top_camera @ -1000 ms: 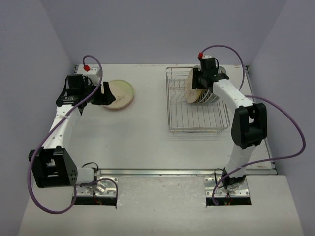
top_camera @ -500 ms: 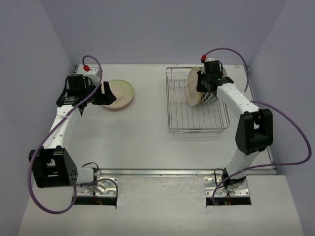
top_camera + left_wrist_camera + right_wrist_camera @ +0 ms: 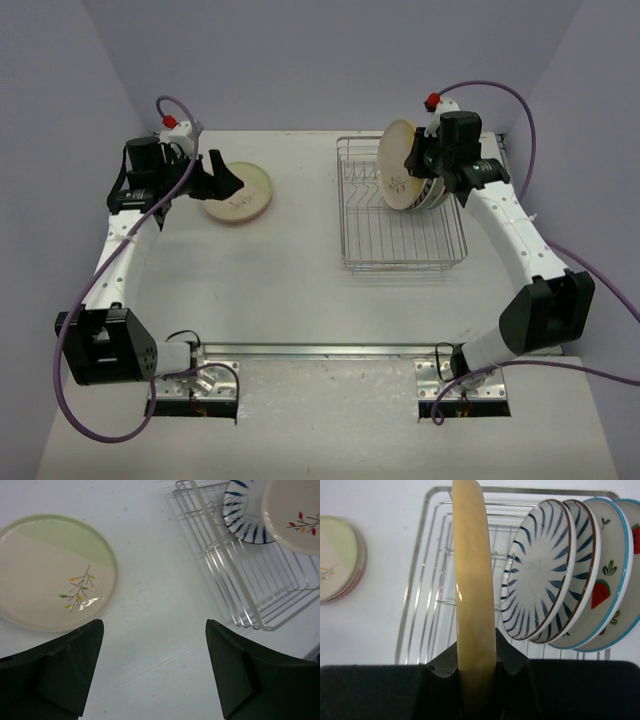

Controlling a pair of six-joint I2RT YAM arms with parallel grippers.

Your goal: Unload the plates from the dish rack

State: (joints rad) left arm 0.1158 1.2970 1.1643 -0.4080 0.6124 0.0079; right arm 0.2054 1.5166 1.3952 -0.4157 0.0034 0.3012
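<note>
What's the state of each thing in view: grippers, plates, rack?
right gripper: shut on the yellowish cream round plate's rim
yellowish cream round plate: held on edge over the rack
left gripper: open, holding nothing
cream-and-green round plate: flat, topping a stack on the white table
blue-striped white plates: two, upright in rack
fruit-marked white plates: two, upright behind them
silver wire dish rack: holds four plates

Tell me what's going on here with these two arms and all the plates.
The right end effector is shut on the rim of a yellowish plate, holding it upright over the dish rack. Two blue-striped plates and some fruit-marked plates stand in the rack beside it. The left end effector hangs open above the table, next to a small stack of plates lying flat.
</note>
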